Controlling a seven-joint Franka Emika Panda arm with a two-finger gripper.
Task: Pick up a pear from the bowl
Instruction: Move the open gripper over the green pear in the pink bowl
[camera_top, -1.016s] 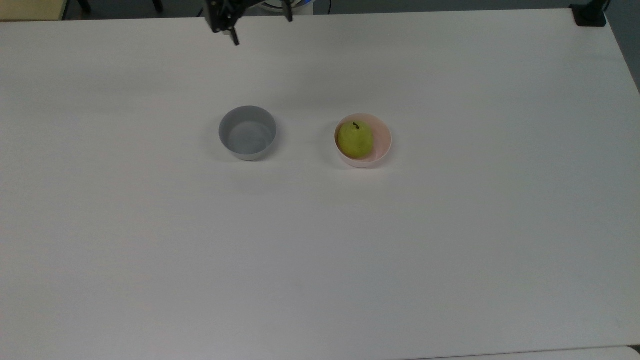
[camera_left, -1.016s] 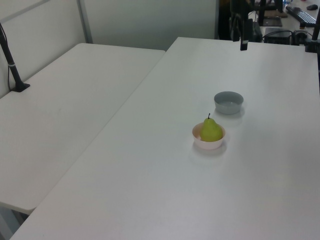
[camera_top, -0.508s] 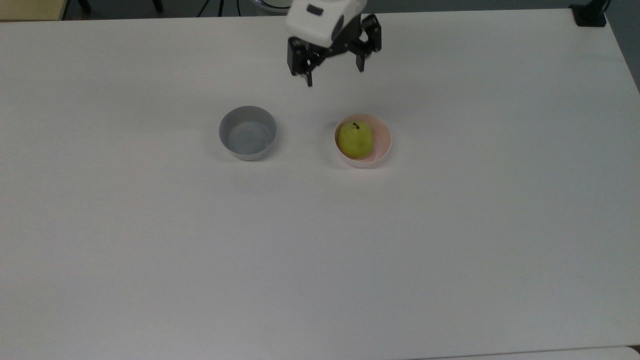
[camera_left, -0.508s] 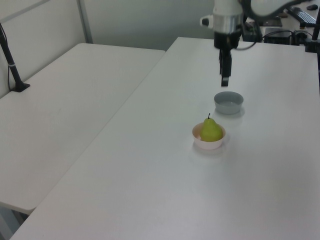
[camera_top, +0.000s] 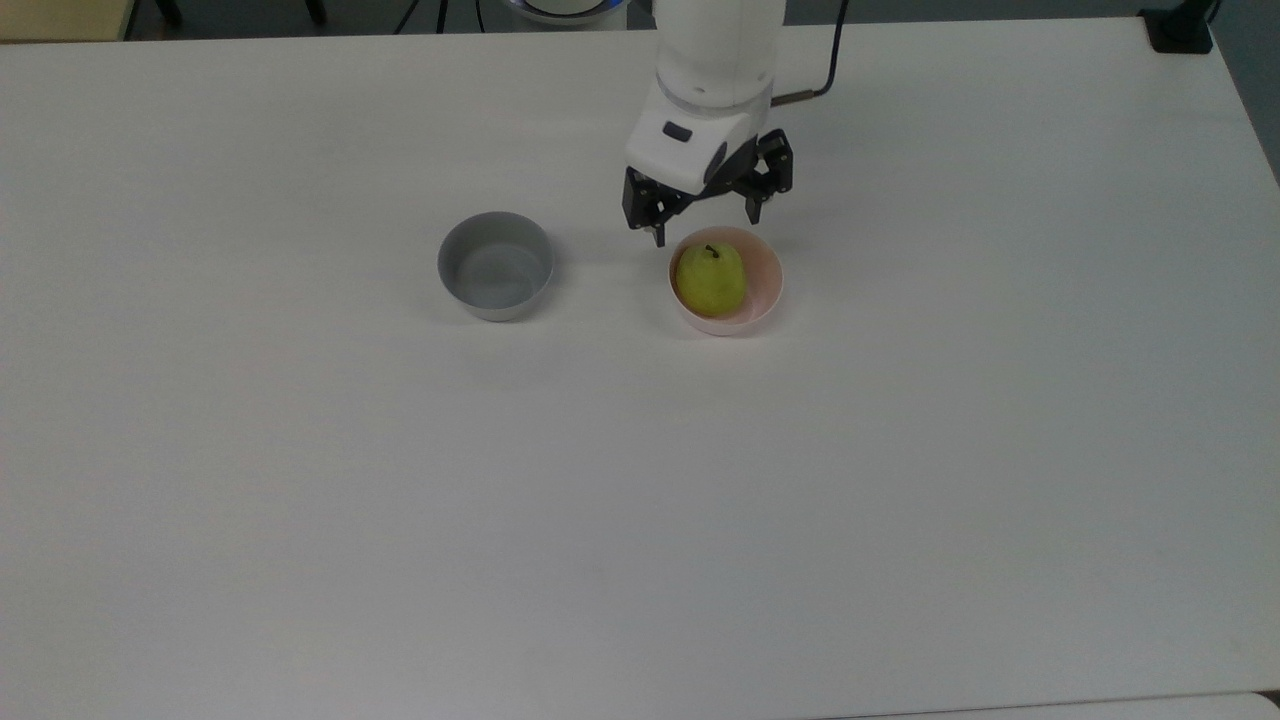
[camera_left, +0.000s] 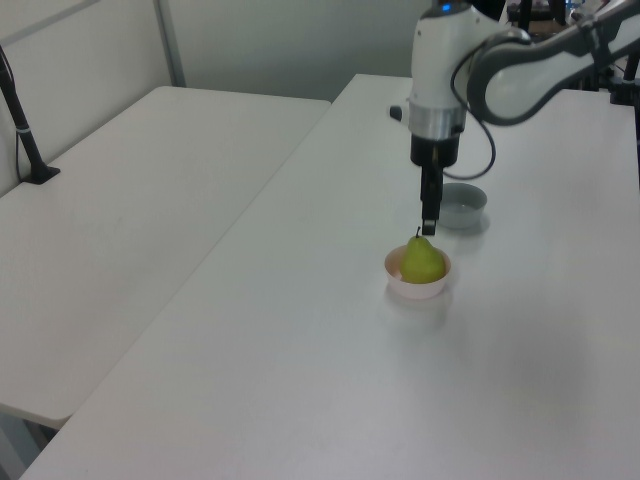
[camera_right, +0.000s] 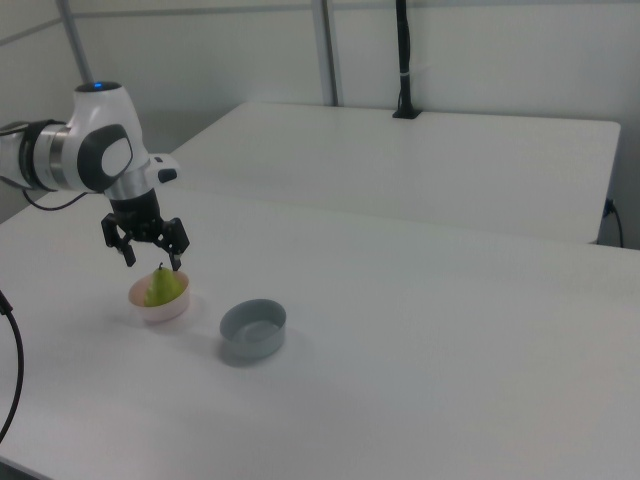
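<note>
A yellow-green pear with a dark stem stands in the pale pink bowl near the table's middle. My gripper hangs open just above the pear, fingers pointing down and spread wide to either side of the stem. Nothing is between the fingers. In the top view the gripper sits at the bowl's upper edge.
A grey bowl of like size stands beside the pink one, to its left in the top view. A second white table adjoins this one. A black clamp post stands on it.
The arm has swept from the table's far edge toward the pink bowl and come down, so the open gripper now hangs right above the pear. Pear and bowls have not moved.
</note>
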